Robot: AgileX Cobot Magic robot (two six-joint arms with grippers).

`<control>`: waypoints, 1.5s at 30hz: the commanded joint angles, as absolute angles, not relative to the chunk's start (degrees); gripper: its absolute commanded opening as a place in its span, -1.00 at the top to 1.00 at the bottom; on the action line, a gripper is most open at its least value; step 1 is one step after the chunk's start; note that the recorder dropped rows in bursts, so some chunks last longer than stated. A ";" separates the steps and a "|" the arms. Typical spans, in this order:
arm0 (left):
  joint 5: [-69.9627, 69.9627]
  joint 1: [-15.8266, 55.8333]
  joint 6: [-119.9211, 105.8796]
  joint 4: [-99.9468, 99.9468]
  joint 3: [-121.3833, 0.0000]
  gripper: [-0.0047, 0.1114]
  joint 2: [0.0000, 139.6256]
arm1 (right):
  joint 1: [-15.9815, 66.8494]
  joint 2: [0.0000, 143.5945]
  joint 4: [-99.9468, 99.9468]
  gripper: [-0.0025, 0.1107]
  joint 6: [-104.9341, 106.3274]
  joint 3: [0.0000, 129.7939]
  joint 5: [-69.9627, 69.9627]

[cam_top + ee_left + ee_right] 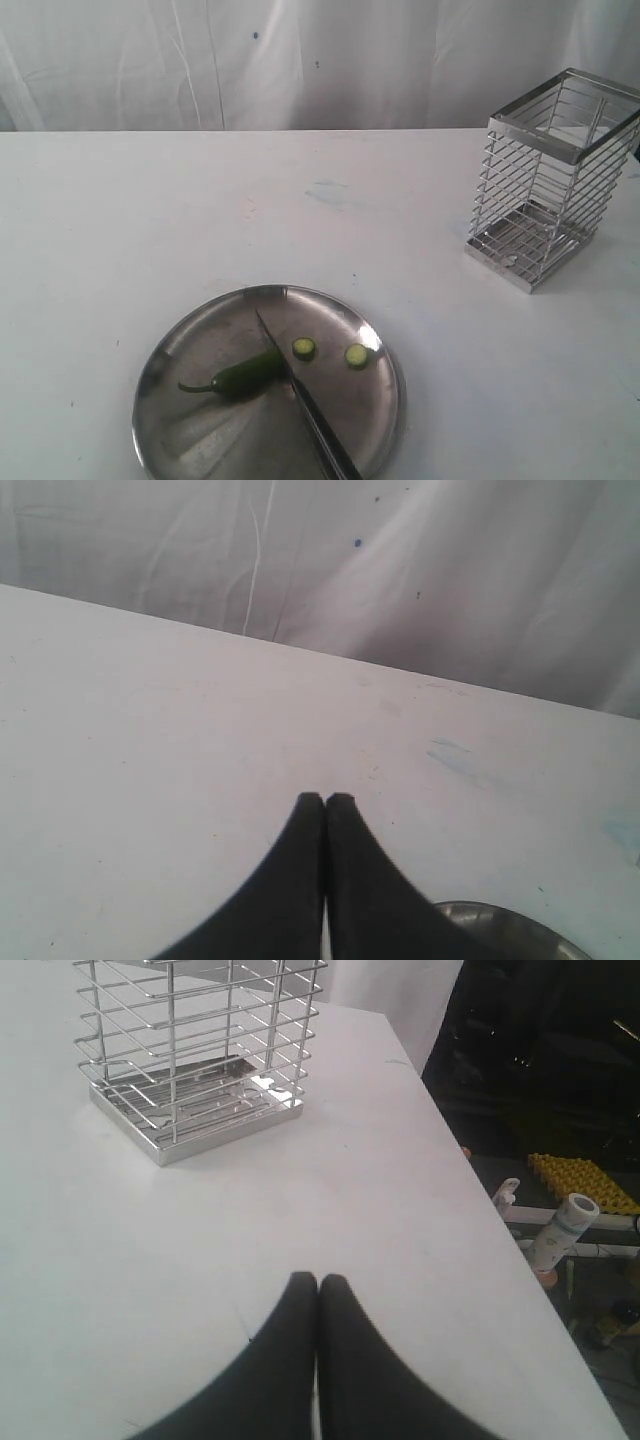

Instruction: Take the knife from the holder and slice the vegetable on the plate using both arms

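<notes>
Exterior view | knife (305, 400) lies loose across plate (170, 345), blade against chili (245, 373), well apart from holder (545, 140) | left gripper (325, 802), right gripper (318, 1282) clenched on nothing | knife likely light, stiff, slick; best taken by black handle (338, 458)

Bare table (400, 230) between plate (200, 430) and holder (535, 140)

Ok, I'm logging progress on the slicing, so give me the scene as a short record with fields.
knife: lying on the plate, blade at the cut end of the chili
chili: on plate, partly sliced
slices: two, on plate beside the blade
holder: empty, on the table, apart from plate
left hand: shut, empty, above table
right hand: shut, empty, facing holder
</notes>
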State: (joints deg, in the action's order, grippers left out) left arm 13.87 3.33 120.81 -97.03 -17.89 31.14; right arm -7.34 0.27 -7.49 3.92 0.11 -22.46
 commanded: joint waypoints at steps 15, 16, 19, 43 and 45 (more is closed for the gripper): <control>-0.69 9.76 120.41 -97.82 -13.46 0.92 24.95 | -7.39 0.00 -7.40 0.96 4.31 0.00 -22.70; -3.28 9.44 119.21 -97.95 -12.32 0.92 22.42 | -7.39 0.00 -7.40 0.96 4.31 0.00 -22.70; -13.61 8.55 114.09 -97.84 -6.90 0.92 14.90 | -7.39 0.00 -7.40 0.96 4.31 0.00 -22.70; -5.55 8.47 -3.64 -1.45 -5.03 0.92 5.22 | -7.39 0.00 -7.40 0.96 4.31 0.00 -22.61; -8.53 7.57 -3.48 -1.76 -2.99 0.92 4.34 | -7.39 0.00 -7.40 0.96 4.31 0.00 -22.61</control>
